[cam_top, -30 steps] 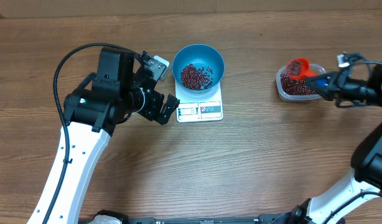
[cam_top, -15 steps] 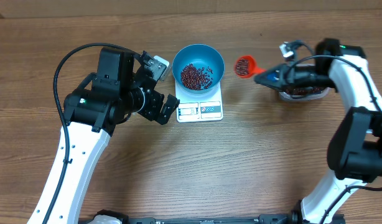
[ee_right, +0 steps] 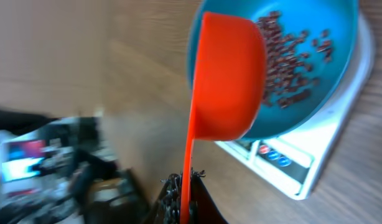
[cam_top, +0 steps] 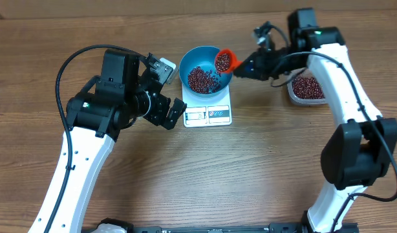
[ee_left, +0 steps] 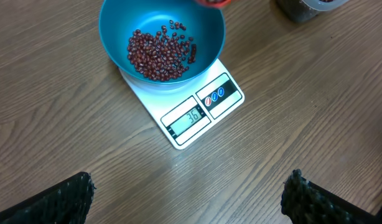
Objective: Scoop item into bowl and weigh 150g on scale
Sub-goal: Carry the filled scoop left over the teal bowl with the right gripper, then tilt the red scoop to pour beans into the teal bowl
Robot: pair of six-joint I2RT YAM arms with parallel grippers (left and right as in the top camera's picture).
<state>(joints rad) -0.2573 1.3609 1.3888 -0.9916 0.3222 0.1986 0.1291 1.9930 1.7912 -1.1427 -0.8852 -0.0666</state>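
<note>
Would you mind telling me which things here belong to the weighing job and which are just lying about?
In the job: beans, blue bowl, scale, orange scoop, clear tub, right gripper shut on the scoop.
Idle: left gripper, open beside the scale; wooden table.

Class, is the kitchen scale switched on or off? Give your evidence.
On: the scale carrying the blue bowl shows dark digits on its display.

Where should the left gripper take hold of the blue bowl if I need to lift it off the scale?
Pinch the rim of the bowl on the arc facing the left gripper, coming down from above with one of the jaws inside and one outside. The bowl looks too wide to span, the beans lie low in the middle, and the scoop hangs over the opposite rim.
</note>
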